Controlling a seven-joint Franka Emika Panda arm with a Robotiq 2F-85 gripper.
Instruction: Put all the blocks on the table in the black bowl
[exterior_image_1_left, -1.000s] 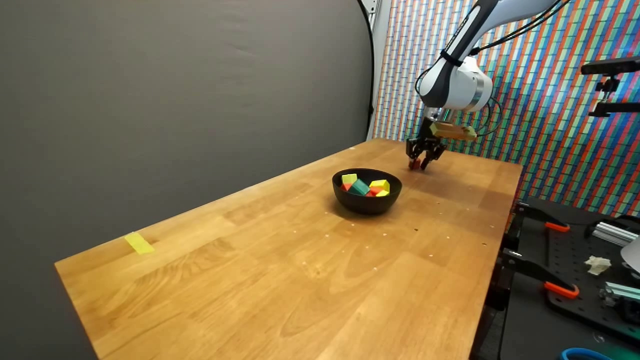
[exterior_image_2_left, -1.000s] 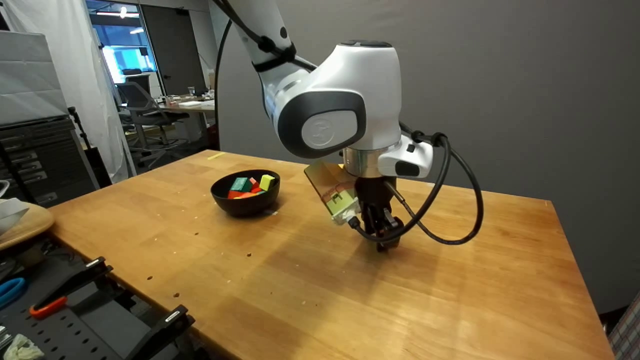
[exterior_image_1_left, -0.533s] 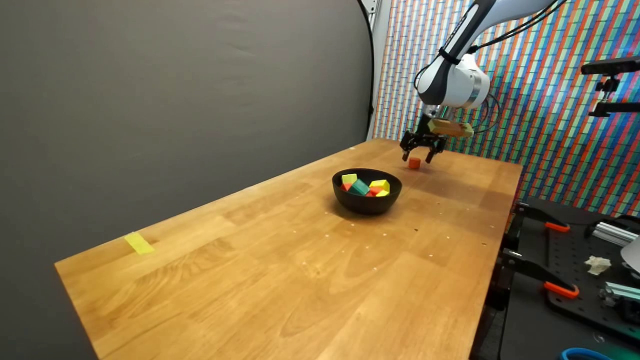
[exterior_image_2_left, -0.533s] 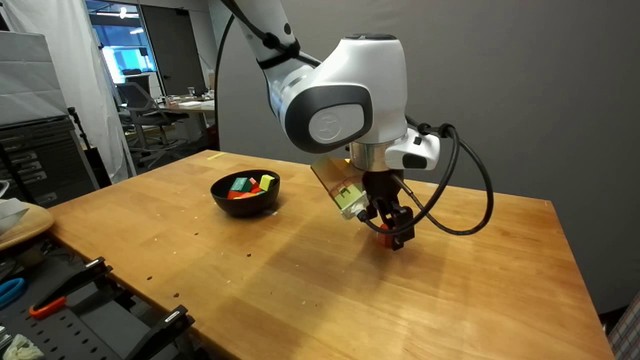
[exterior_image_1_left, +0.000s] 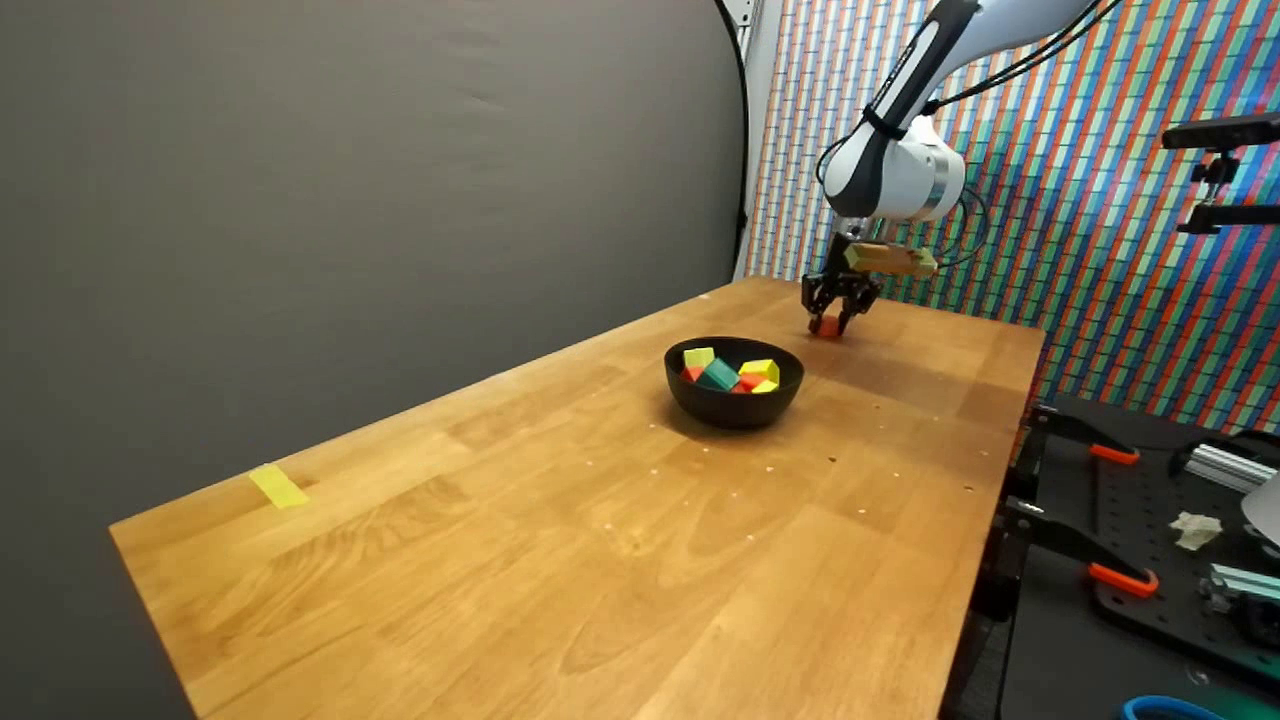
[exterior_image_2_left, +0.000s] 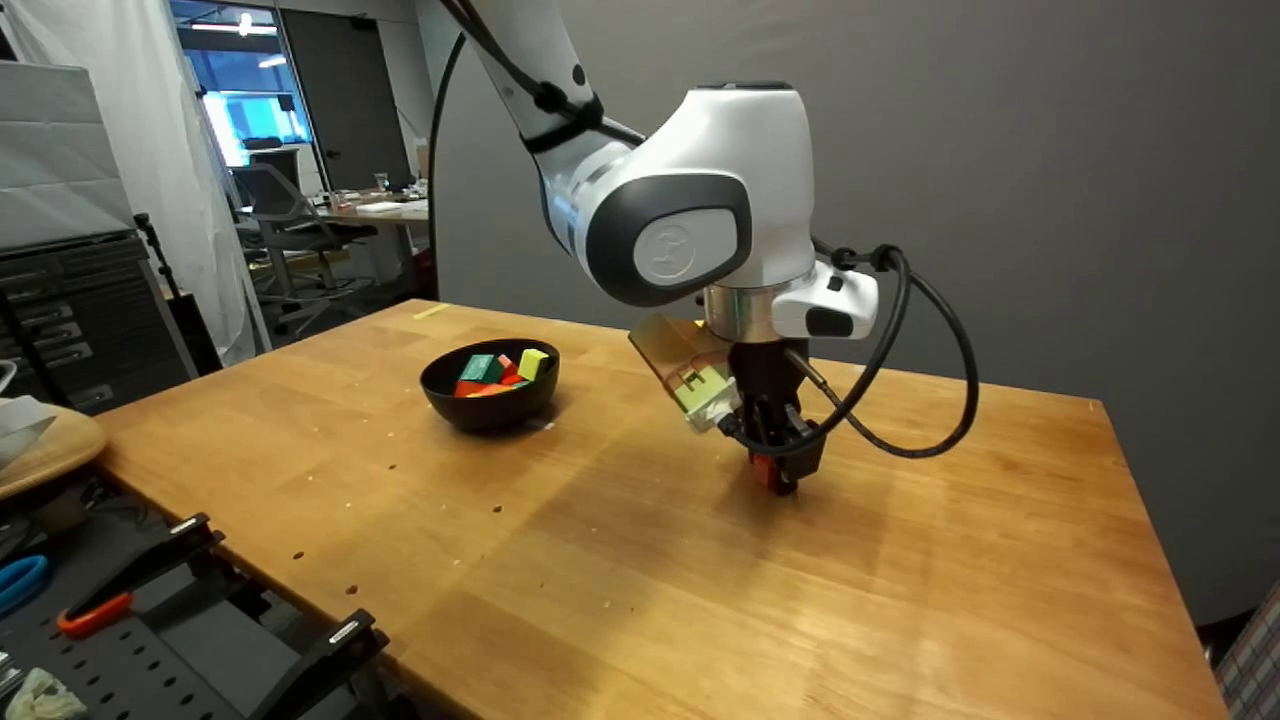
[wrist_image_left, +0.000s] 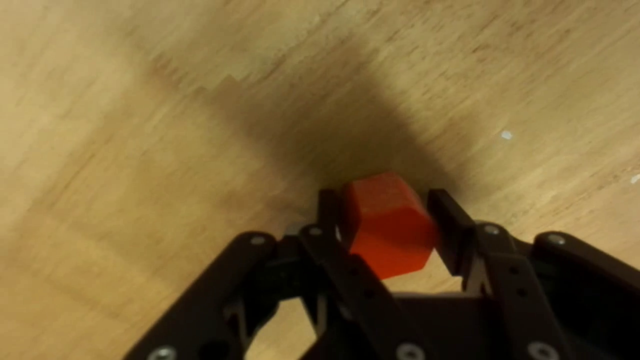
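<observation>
My end effector (wrist_image_left: 387, 220) grips a red block (wrist_image_left: 390, 234) between two fingers (wrist_image_left: 451, 230), which in the wrist view touch it on both sides, down at the worktop (exterior_image_1_left: 600, 600); whether it is clear of the wood I cannot tell. I judge it light, stiff, hard to damage, its smooth faces apt to slip. It seems to meet the finger on that view's right by an edge instead of a flat face, so the best hold would be squarely across two opposite faces, low and centred. Well apart, the black bowl (exterior_image_1_left: 725, 412) stands upright with red, yellow and green blocks (exterior_image_1_left: 718, 374) inside, where this one belongs
</observation>
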